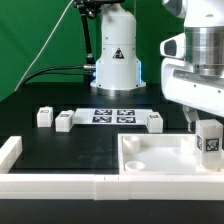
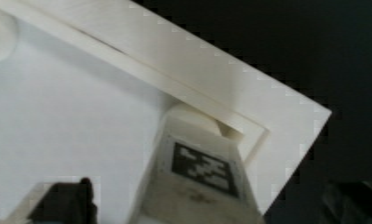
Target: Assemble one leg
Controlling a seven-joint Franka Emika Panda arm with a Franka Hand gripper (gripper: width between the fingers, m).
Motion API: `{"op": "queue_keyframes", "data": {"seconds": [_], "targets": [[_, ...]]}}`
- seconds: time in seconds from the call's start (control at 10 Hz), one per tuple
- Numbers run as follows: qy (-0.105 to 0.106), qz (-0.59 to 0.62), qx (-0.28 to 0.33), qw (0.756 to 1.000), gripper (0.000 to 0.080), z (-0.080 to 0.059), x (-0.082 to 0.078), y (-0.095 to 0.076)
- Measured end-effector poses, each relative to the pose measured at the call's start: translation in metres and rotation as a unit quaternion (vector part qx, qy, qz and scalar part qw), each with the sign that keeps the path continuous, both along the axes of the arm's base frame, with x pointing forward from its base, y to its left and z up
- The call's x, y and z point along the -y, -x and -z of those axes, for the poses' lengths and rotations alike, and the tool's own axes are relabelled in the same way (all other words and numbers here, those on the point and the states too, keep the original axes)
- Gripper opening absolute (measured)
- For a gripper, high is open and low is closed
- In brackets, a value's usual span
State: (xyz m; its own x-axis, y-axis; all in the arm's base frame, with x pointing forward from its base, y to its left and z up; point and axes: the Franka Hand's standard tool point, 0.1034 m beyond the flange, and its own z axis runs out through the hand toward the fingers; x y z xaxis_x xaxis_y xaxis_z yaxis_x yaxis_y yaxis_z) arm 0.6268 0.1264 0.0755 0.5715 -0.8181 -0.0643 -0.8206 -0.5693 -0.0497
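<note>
My gripper (image 1: 206, 128) hangs over the near right corner of the big white panel (image 1: 150, 160). One white leg (image 1: 208, 140) with a tag on its face stands upright at that corner, between my fingers. In the wrist view the leg (image 2: 204, 165) rises from the panel's corner (image 2: 94, 110). One dark finger (image 2: 62, 200) stands clearly apart from the leg with pale panel showing between them. The other finger (image 2: 352, 205) is dim against the black table. The jaws flank the leg without pressing it. Whether the leg's foot sits in the socket is hidden.
Three more legs lie on the black table: two at the exterior view's left (image 1: 43, 117) (image 1: 64, 121) and one near the middle (image 1: 155, 122). The marker board (image 1: 112, 115) lies behind them, before the arm's base (image 1: 115, 60). A white rail (image 1: 50, 185) runs along the front.
</note>
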Motion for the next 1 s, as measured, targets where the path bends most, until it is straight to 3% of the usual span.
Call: {"op": "queue_keyframes", "data": {"seconds": [0.2,0.4,0.8,1.0], "targets": [[0.001,-0.123,0.01,0.992,0.0647,0.0003,-0.0008,0.0003],[0.001,-0.251,0.02,0.968,0.0649,0.0014,0.001,0.0003],[0.011,-0.475,0.032,0.879,0.0649,0.0003,0.0018,0.0001],[0.011,-0.521,0.035,0.853,0.0649,0.0008,0.0034,0.0002]]}}
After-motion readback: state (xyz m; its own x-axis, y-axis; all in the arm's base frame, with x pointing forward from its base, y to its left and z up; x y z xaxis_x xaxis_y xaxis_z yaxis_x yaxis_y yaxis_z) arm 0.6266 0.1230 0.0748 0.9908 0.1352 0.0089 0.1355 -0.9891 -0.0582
